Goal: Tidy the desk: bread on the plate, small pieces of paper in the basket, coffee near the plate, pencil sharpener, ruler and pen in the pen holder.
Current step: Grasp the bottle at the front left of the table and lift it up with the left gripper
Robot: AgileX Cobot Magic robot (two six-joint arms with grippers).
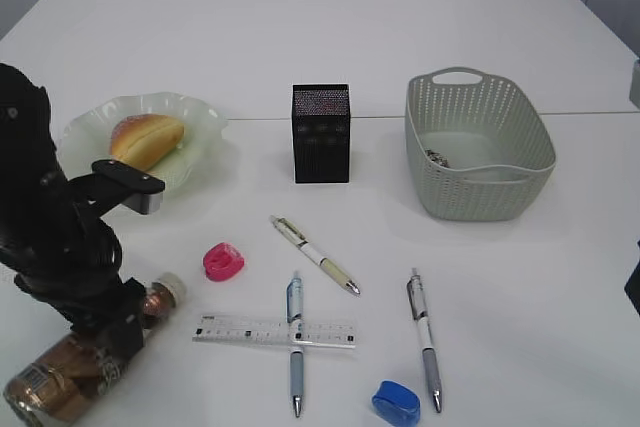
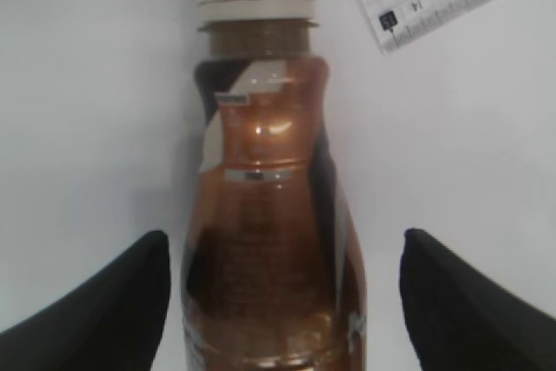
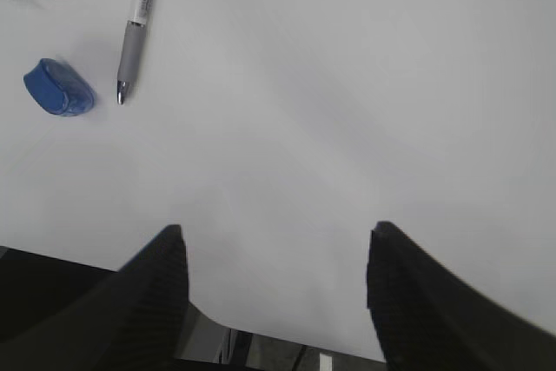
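Coffee bottle (image 2: 265, 215) — brown, cream cap, lying flat, left pincer (image 2: 278, 301) spread astride, right pincer (image 3: 274, 293) released

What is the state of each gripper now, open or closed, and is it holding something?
Left gripper: open, fingers on both sides of the lying coffee bottle, not closed on it.
Right gripper: open, holding nothing.

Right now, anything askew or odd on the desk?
Yes. The coffee bottle lies on its side at the front left, between the open left gripper fingers. A blue pen lies across the ruler. No spills or damage visible.
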